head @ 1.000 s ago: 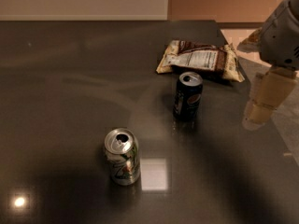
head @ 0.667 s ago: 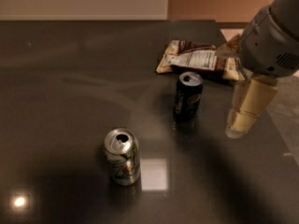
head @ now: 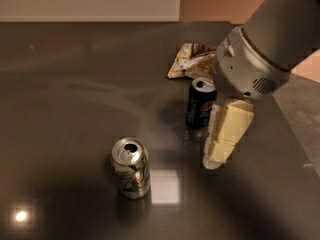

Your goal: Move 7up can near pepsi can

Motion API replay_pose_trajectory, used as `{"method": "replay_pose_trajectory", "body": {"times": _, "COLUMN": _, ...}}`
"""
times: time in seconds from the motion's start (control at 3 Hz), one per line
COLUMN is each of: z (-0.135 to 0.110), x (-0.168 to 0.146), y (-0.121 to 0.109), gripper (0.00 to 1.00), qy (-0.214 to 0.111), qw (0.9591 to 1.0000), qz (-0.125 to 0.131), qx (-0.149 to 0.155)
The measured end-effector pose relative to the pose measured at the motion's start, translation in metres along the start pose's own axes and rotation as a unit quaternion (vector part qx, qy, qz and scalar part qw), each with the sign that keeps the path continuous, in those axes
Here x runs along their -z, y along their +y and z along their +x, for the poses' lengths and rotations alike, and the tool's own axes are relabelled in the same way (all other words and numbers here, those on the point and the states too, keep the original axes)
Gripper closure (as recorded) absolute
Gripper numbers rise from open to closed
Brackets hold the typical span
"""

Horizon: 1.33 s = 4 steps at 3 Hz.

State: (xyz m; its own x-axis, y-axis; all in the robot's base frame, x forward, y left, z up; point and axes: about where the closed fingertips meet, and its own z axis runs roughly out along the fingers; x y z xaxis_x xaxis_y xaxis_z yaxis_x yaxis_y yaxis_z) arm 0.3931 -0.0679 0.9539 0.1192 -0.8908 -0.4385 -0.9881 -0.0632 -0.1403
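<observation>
Cream gripper [head: 216, 159], fully open, hangs beside the pepsi can [head: 201, 104]; swinging toward the 7up can [head: 131, 168] risks toppling it.

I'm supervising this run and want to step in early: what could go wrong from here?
The end effector hangs close beside the pepsi can, apart from the 7up can; swinging toward it could knock the pepsi can over.
The 7up can stands upright on a glossy table; an off-centre grasp might tip it.
</observation>
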Motion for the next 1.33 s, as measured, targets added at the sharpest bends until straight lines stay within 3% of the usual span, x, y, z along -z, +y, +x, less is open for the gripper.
{"method": "replay_pose_trajectory", "body": {"times": 0.67, "z": -0.045, "x": -0.063, "y": 0.025, "gripper": 0.0, "qy": -0.059, "qw": 0.9953, "qz": -0.061, "qx": 0.046}}
{"method": "replay_pose_trajectory", "body": {"times": 1.33, "z": -0.068, "x": -0.092, "y": 0.045, "gripper": 0.0, "qy": -0.091, "qw": 0.9877, "qz": -0.106, "qx": 0.07}}
